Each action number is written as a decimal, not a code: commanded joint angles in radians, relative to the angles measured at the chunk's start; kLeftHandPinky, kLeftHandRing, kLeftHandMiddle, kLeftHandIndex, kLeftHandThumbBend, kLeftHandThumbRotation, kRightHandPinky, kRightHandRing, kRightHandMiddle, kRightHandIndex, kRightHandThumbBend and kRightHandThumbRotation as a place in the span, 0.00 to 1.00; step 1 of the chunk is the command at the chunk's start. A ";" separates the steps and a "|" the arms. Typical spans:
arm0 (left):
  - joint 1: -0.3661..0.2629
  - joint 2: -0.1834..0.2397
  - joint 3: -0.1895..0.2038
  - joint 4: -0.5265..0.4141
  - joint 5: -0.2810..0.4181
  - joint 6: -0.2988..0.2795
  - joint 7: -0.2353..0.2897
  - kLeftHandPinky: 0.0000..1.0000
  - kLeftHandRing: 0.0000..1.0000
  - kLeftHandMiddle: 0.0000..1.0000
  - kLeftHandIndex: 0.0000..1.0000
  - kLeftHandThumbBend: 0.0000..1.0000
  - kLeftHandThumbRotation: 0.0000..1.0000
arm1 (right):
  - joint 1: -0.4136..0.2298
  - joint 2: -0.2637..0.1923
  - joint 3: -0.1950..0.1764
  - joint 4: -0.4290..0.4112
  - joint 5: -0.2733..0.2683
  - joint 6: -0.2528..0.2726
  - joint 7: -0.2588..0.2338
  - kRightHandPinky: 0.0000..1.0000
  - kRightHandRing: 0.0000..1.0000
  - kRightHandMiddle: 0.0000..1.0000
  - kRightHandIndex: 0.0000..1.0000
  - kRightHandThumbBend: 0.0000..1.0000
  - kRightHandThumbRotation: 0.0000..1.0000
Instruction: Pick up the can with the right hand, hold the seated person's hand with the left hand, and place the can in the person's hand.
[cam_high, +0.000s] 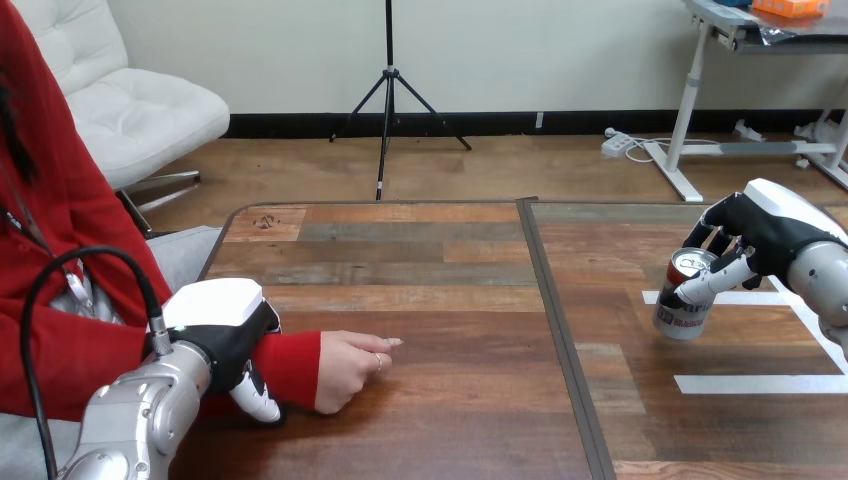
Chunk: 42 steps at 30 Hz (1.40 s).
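Observation:
A silver and red can (684, 300) is at the right of the table, tilted a little, with my right hand (765, 232) shut on it; the thumb lies across its front and the fingers wrap its far side. I cannot tell whether its base touches the wood. At the lower left the person's hand (355, 368) rests on the table in a loose fist, knuckles toward the middle. My left hand (225, 330) lies over the red sleeve just behind that hand, with the thumb (257, 397) curled round the near side of the wrist.
White tape strips (760, 383) mark the table (420, 260) under and in front of the can. A dark seam (556, 330) runs front to back between the two tabletop halves, between the person's hand and the can.

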 joint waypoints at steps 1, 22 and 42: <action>-0.008 0.005 0.005 -0.013 -0.033 -0.020 0.016 0.17 0.25 0.36 0.51 0.81 0.00 | -0.104 -0.011 -0.018 -0.052 0.017 -0.020 -0.022 0.33 0.37 0.42 0.48 0.72 0.00; 0.027 -0.018 0.034 -0.035 -0.138 -0.071 0.140 0.14 0.21 0.30 0.34 0.72 0.00 | -0.107 -0.002 -0.016 -0.054 0.016 -0.012 -0.021 0.34 0.38 0.43 0.49 0.71 0.00; 0.075 -0.070 0.139 -0.207 -0.269 -0.070 0.228 0.15 0.21 0.29 0.31 0.64 0.00 | -0.119 0.020 -0.029 -0.063 0.032 -0.022 -0.030 0.31 0.35 0.41 0.49 0.71 0.00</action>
